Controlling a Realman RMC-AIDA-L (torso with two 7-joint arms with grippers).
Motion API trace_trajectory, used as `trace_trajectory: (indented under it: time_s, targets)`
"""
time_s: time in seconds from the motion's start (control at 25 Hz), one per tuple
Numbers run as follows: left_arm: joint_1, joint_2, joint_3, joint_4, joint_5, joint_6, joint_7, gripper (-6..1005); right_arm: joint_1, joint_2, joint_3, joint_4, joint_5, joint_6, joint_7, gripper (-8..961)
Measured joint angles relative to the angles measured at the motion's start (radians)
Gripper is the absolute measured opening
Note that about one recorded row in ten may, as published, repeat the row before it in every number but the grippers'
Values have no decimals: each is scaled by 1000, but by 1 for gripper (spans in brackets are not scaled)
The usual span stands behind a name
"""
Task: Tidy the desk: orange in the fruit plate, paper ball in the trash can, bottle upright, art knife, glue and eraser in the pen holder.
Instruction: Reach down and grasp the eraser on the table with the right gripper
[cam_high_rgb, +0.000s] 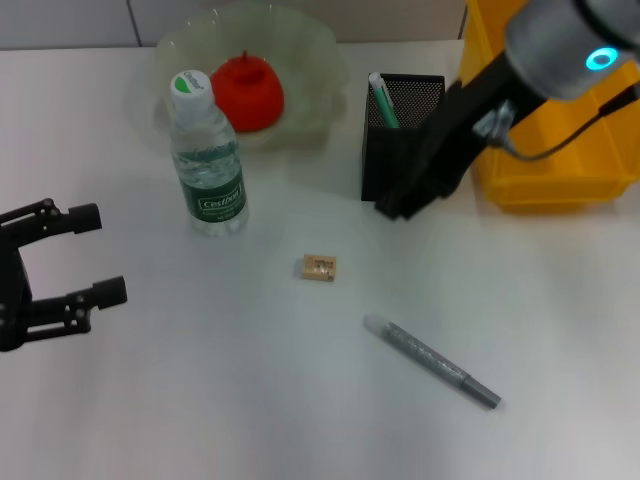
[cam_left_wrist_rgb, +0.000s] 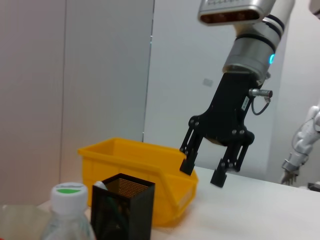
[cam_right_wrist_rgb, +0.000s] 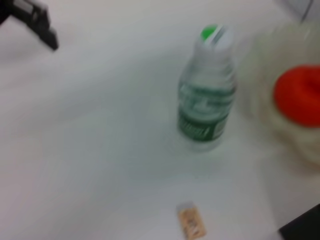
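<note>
White bench (cam_high_rgb: 200, 400) carries what is left to sort: one eraser (cam_high_rgb: 320, 267) and one grey knife (cam_high_rgb: 432, 361) lie loose in the open, well apart from each other, so each can be picked up alone. One bottle (cam_high_rgb: 207, 155) already stands upright beside the one fruit plate (cam_high_rgb: 310, 60), which holds the single orange (cam_high_rgb: 247, 91). One black mesh pen holder (cam_high_rgb: 400, 135) has one green-tipped stick (cam_high_rgb: 382, 100) inside, probably the glue. The right hand (cam_left_wrist_rgb: 204, 170) hangs just beside the holder with fingers spread and nothing in them. The left hand (cam_high_rgb: 85, 255) waits spread and bare at the bench's edge. One yellow bin (cam_high_rgb: 560, 150) sits behind; no paper ball shows.
</note>
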Motion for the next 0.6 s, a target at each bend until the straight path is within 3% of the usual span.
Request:
trace_trajectory:
  time_s: [0.16,0.44,0.6]
  targets:
    - [-1,2,1,0,23,12,1,819,46,3,-78,121,-3,39,-5,605]
    - [11,3,-8,0,50,13,3,818,71,7,-290,345,47,326,-48,596]
    - [17,3,-8,0,51,13,3,817,74,7,-369,396,66,422,-50,591]
